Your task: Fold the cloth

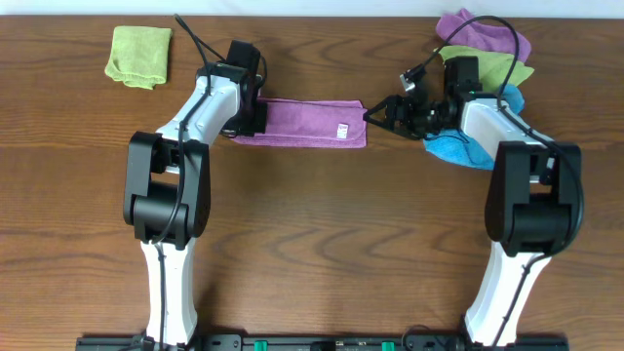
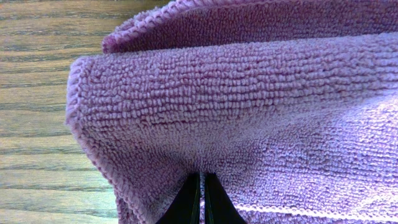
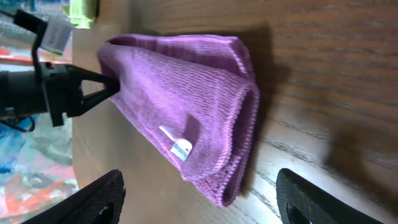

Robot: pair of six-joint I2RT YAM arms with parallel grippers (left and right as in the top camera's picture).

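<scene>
A purple cloth (image 1: 307, 124) lies folded into a long strip on the wooden table, a white tag near its right end. My left gripper (image 1: 244, 119) is at its left end, jaws shut on the cloth's edge (image 2: 200, 186); the purple cloth (image 2: 249, 112) fills the left wrist view. My right gripper (image 1: 375, 112) is open and empty just off the cloth's right end. In the right wrist view its fingers (image 3: 199, 199) straddle the near end of the purple cloth (image 3: 186, 106), without touching it.
A folded green cloth (image 1: 139, 55) lies at the back left. A pile of purple, green and blue cloths (image 1: 487, 58) sits at the back right, behind and under my right arm.
</scene>
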